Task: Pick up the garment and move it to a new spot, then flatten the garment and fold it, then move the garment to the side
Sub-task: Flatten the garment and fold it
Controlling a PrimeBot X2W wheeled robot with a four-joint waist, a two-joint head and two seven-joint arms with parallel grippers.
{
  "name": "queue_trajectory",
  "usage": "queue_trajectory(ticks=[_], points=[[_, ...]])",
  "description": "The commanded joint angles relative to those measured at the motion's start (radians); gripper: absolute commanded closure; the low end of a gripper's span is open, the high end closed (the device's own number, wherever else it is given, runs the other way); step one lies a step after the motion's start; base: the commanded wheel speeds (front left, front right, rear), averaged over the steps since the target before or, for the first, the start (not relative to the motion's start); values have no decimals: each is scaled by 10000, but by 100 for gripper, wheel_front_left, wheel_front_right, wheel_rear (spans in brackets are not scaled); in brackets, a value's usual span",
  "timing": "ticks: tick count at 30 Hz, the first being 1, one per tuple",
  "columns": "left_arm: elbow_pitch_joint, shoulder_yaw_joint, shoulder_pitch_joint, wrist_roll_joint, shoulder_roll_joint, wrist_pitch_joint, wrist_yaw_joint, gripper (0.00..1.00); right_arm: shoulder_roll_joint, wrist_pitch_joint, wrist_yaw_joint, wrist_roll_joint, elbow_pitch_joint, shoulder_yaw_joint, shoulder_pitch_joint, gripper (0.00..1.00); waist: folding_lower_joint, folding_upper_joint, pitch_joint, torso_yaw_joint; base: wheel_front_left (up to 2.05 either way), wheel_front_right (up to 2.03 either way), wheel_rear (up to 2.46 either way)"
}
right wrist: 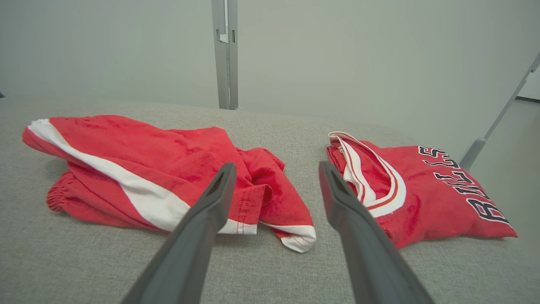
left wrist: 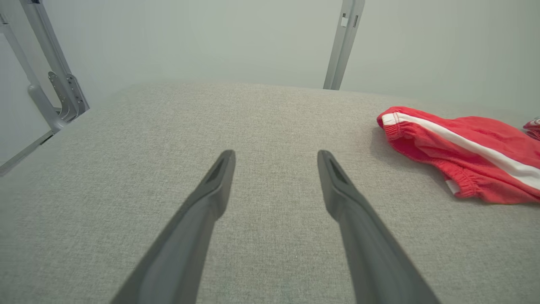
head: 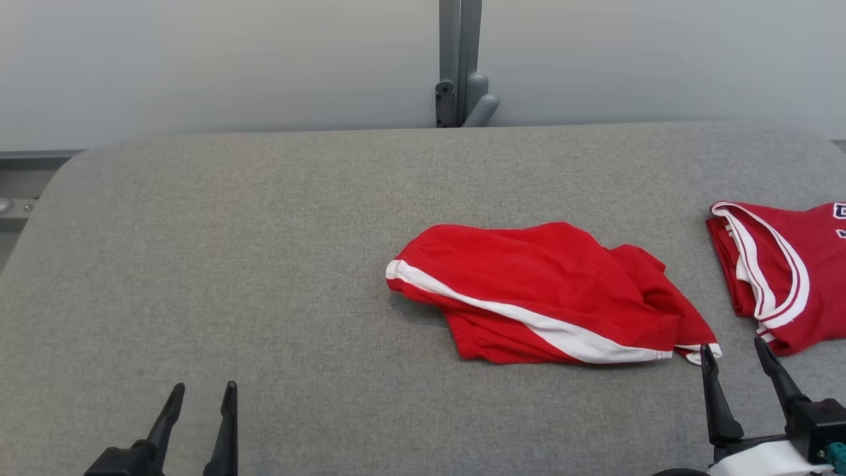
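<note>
We note the red shorts (head: 529, 284) lying crumpled on the grey table (head: 264, 264), right of centre, white side stripe up. A folded red jersey (head: 813, 277) lies just beside them at the right edge, not touching.

Left claw (head: 204, 386): open, empty, at lower left, well apart from the shorts. Its wrist view adds the elastic waistband end of the shorts (left wrist: 464, 160), off to its right.

Right claw (head: 733, 345): open, empty, tips near the white-trimmed hem corner of the shorts. In its wrist view the gap between the fingers (right wrist: 211, 202) frames the white-trimmed leg end of the shorts; we cannot tell whether a finger touches the hem. That view also shows the jersey's (right wrist: 430, 194) dark chest lettering, which the head view cuts off at the edge.

A grey post (head: 459, 59) stands behind the table.
</note>
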Motion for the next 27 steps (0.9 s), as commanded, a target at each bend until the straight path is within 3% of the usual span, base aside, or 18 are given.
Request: queue_trajectory(ticks=[1, 7, 14, 16, 23, 27], points=[[63, 264, 126, 203, -79, -23, -224, 0, -8, -29, -16, 26, 65, 14, 95, 0, 0, 0, -193, -1, 0, 0, 0], [238, 1025, 246, 767, -573, -24, -1160, 0, -1, -29, -16, 56, 177, 112, 52, 0, 0, 0, -167, -36, 0, 0, 0], [408, 1408, -133, 1014, -1125, -24, -1628, 0, -230, -29, -16, 239, 193, 370, -216, 0, 0, 0, 244, -200, 0, 0, 0], [547, 1119, -441, 888, -1240, -24, -1743, 0, -539, -29, -16, 347, 396, 683, -471, 0, 0, 0, 609, -251, 0, 0, 0], [1222, -585, -2687, 532, -732, 838, -1890, 0, -2131, 256, -16, 776, 1737, 2646, -1989, 0, 0, 0, 1990, -393, 0, 0, 0], [1663, -1832, -4354, -452, -289, 1259, -1889, 0, -2726, 374, -16, 1319, 2244, 3562, -2791, 0, 0, 0, 2590, -520, 0, 0, 0]])
